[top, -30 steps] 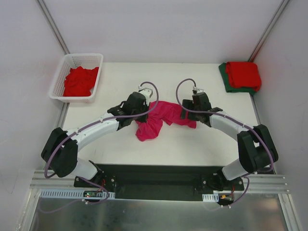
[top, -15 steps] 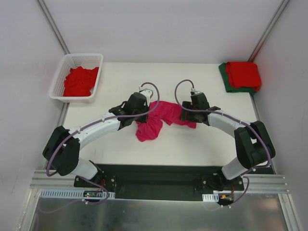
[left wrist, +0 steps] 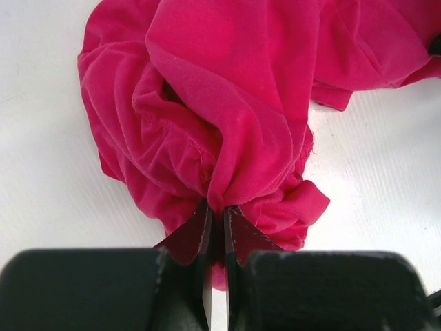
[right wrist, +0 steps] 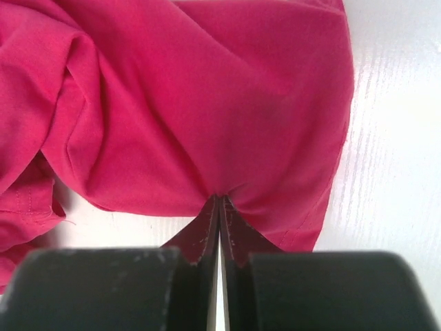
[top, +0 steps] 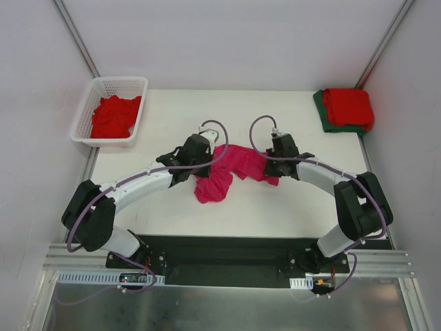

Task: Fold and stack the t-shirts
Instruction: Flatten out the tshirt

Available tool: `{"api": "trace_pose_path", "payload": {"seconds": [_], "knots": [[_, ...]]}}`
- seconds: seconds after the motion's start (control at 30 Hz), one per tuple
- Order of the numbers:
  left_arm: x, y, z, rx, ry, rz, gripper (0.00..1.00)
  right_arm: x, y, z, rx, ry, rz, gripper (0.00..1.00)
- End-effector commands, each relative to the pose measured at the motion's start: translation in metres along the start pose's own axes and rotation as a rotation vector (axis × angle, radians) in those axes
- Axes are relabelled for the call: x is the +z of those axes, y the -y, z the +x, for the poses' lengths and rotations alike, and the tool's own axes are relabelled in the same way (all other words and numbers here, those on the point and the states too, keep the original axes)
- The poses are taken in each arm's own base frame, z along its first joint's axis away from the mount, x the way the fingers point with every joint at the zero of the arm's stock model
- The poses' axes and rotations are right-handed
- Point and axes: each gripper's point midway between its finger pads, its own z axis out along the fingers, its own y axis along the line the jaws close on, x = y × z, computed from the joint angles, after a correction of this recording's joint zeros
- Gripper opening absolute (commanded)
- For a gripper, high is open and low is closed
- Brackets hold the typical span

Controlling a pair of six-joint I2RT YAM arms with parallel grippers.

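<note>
Bunching between them (crumpled), the magenta t-shirt [top: 219, 178] is clamped by left end effector [left wrist: 217, 219] and right end effector [right wrist: 218, 208].

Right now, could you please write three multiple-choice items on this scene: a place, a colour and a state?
1. Where is the white basket? A. far left corner of the table B. far right corner C. between the arms
2. What colour lies under the folded red shirt? A. blue B. dark green C. white
3. How are the left hand and right hand? A. both open B. only left shut C. both shut on the pink shirt
1 A, it stands far left; 2 B, a green shirt edges out beneath; 3 C, both wrist views show cloth pinched.
</note>
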Motion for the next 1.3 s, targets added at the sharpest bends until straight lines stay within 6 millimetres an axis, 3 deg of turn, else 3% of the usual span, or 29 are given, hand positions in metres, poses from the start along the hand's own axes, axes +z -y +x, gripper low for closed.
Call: {"api": "trace_pose_path", "payload": {"seconds": [0.0,0.23,0.4,0.63,0.8,0.97,1.27], "knots": [[-0.002,-0.002,-0.003,0.004,0.021,-0.008,0.0,-0.02,-0.005,-0.022,-0.013,0.081,0.013,0.01],[-0.04,0.001,-0.042,0.03,0.125,-0.005,0.0,-0.081,-0.009,-0.057,-0.063,0.241,0.043,0.01],[-0.074,0.007,-0.072,0.05,0.206,0.019,0.0,-0.156,-0.011,-0.092,-0.082,0.438,0.05,0.01],[-0.118,0.006,-0.094,0.086,0.3,0.021,0.0,-0.239,0.007,-0.106,-0.065,0.63,0.102,0.01],[-0.135,-0.009,-0.102,0.125,0.331,-0.055,0.0,-0.274,0.025,-0.107,-0.046,0.706,0.171,0.01],[-0.147,-0.015,-0.106,0.14,0.345,-0.083,0.0,-0.302,0.031,-0.109,-0.027,0.768,0.173,0.01],[-0.184,-0.003,-0.124,0.158,0.441,-0.01,0.01,-0.348,0.032,-0.115,-0.038,0.9,0.146,0.01]]}}
